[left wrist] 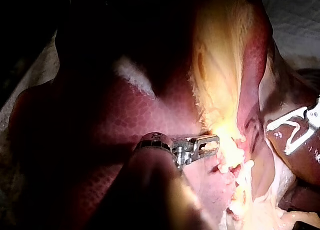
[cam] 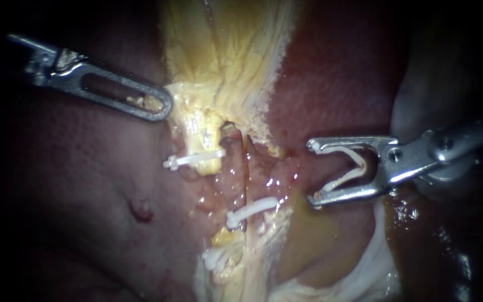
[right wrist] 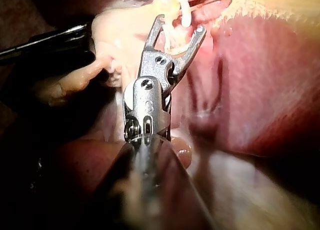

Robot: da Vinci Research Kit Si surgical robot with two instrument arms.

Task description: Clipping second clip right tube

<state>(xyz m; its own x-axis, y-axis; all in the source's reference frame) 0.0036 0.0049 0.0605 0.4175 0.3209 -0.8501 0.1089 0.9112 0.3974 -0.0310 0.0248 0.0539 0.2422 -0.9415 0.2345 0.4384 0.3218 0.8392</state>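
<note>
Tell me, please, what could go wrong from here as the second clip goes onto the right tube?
1. The right tool, its jaws wide around the new clip, is not yet over the right tube. Closing off-line could hit the placed clip or catch the liver.
2. The left tool holds the gallbladder up; if it slips, the tube may slacken and shift.

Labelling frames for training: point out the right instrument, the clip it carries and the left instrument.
right instrument (cam: 312,173), endoscope view, midway between its jaw tips
clip (cam: 343,179), endoscope view, its lower white leg
left instrument (cam: 162,105), endoscope view, its jaw tips
</note>
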